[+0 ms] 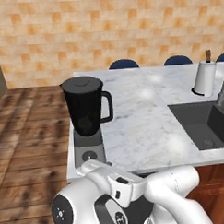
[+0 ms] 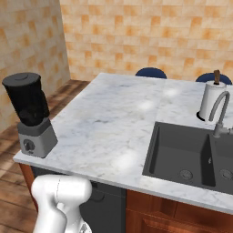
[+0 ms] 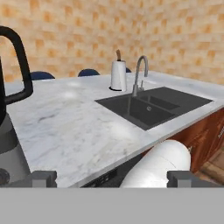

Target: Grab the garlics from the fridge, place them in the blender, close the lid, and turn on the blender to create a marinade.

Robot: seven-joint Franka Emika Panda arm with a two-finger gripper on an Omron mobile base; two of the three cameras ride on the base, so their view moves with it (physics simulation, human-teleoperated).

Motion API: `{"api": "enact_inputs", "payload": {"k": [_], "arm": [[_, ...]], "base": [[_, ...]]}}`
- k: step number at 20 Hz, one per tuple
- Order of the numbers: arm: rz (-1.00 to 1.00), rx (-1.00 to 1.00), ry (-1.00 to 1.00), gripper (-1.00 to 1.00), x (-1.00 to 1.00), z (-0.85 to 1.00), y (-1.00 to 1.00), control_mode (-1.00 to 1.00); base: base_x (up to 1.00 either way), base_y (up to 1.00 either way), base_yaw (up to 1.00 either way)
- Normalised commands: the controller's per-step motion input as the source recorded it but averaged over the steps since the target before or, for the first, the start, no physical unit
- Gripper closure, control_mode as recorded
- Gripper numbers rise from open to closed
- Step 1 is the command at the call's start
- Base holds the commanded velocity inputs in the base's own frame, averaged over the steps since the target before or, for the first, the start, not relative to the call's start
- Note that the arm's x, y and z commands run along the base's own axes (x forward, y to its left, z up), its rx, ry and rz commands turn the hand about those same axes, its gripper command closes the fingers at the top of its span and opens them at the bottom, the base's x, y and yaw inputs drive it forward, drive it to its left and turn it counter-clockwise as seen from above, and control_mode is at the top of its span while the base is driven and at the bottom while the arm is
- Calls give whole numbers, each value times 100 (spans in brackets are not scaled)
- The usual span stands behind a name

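The blender [image 1: 86,110] stands at the near left corner of the marble counter [image 1: 146,117], its black jar set in a grey base with a round knob [image 1: 89,156]. The dark lid [image 1: 81,82] lies flat on the jar's mouth. In the right base view the blender [image 2: 28,109] is at the far left. In the hand view the jar's handle [image 3: 22,65] and grey base [image 3: 8,151] fill the left edge. My gripper [image 3: 111,179] is low in front of the counter edge, just right of the blender, open with nothing between its fingers. The garlics and the fridge are out of view.
A dark sink [image 1: 204,123] with a grey faucet [image 2: 220,111] is set into the right of the counter. A white paper towel roll [image 1: 204,77] stands behind it. Blue chair backs [image 1: 123,64] line the far edge. Wooden floor [image 1: 27,136] lies to the left.
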Motion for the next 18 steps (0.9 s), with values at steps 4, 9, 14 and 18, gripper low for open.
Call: {"api": "enact_inputs", "payload": {"k": [4, 9, 14, 18], "arm": [[-1, 0, -3, -100, 29, -55, 0, -100], [0, 0, 0, -100, 37, -58, -3, -100], [0, 0, -6, -100, 40, -49, 0, -100], [0, 0, -15, -100, 37, -33, 10, -100]], "base": [[0, 0, 0], [0, 0, 0], [0, 0, 0], [0, 0, 0]]}}
